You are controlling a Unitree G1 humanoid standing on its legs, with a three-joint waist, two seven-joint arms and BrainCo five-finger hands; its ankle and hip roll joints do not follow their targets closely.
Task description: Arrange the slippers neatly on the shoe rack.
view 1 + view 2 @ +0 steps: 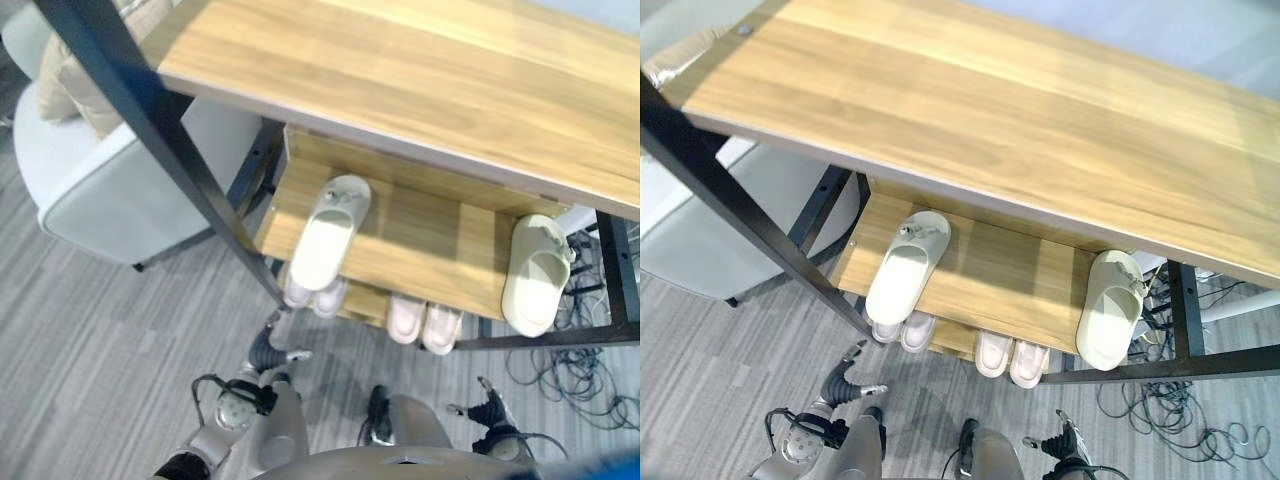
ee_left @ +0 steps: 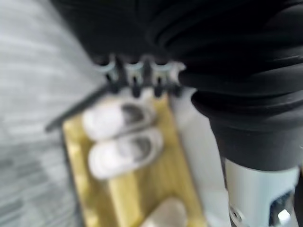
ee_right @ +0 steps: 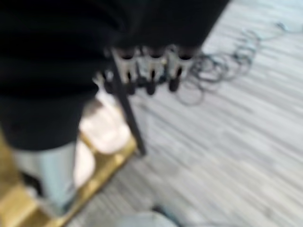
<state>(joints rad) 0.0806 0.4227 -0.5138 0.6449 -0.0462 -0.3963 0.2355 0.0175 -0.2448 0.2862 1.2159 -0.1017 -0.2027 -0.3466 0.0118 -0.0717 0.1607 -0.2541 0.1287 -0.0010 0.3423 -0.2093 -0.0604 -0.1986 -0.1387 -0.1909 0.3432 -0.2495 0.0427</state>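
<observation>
Slippers: from the left eye view, two cream slippers lie on the middle shelf [image 1: 420, 235] of a wooden shoe rack [image 1: 430, 80] with a black frame. The left slipper [image 1: 328, 232] sits near the shelf's left end, angled, its heel overhanging the front edge. The right slipper [image 1: 537, 272] lies well apart at the right end, also overhanging. Below, two pinkish-white pairs [image 1: 425, 322] rest on the bottom shelf. A grey armchair [image 1: 110, 180] stands beside the rack on the left. Both hands hang low in front of the rack: the left hand [image 1: 272, 340] below the left slipper, the right hand [image 1: 487, 405] lower right, each holding nothing.

From the right eye view, the same layout: the left slipper [image 1: 905, 265] tilted, the right slipper [image 1: 1110, 305] just beside the frame post, cables [image 1: 1160, 410] on the floor behind.

From the left wrist view, relaxed straight fingers [image 2: 135, 82] point toward a pale pair on the bottom shelf, gripping nothing.

From the right wrist view, the fingers [image 3: 149, 73] hang loose above the striped floor, empty.

To do this step well, one slipper probably needs bringing beside the other, toes pointing inward, heels pushed fully onto the shelf; reach under the top board carefully to avoid the frame.
</observation>
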